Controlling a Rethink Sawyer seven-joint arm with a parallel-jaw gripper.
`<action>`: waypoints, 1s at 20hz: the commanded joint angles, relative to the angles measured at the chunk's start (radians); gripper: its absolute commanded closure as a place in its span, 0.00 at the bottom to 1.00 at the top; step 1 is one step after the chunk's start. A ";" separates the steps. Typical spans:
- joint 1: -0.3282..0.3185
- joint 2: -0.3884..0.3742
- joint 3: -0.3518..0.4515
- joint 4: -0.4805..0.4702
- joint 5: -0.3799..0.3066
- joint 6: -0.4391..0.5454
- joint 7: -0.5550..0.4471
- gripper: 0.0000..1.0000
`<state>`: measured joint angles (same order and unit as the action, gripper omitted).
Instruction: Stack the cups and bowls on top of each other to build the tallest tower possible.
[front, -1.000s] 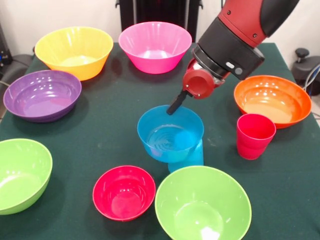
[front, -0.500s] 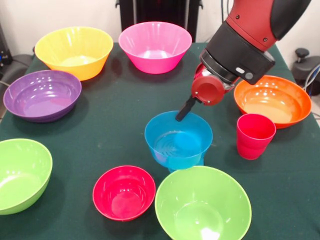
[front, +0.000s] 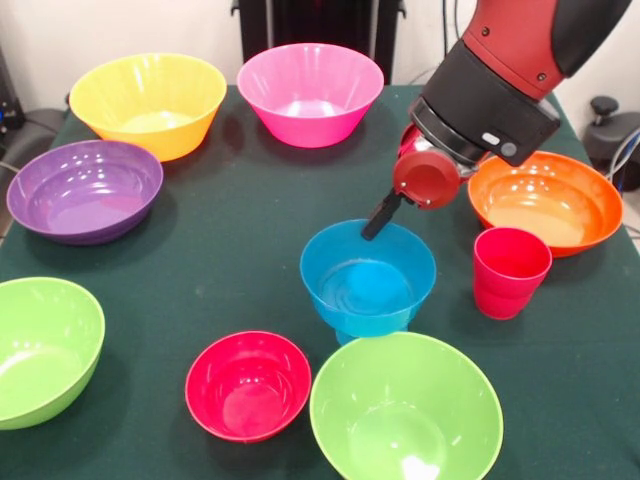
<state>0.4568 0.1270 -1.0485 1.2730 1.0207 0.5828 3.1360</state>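
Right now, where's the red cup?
In the front view the red cup stands upright on the table's right side, just in front of the orange bowl and right of the blue bowl.

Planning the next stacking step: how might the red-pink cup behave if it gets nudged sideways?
The red-pink cup looks taller than wide and tapers to a narrower base, so it may tip. Its glossy plastic probably makes it light and slippery; tipped, it would likely roll in a curve.

A robot lab — red-and-black arm (front: 500, 70) over a green-clothed table (front: 230, 250), pedestal (front: 320, 22) behind.
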 joint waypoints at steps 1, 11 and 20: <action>0.023 0.023 0.145 0.011 -0.072 0.072 0.155 1.00; 0.023 0.015 0.155 0.022 -0.072 0.057 0.140 1.00; 0.034 -0.017 0.189 0.078 -0.073 0.011 0.090 1.00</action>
<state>0.4709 0.1151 -1.0445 1.2807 1.0207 0.5828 3.1360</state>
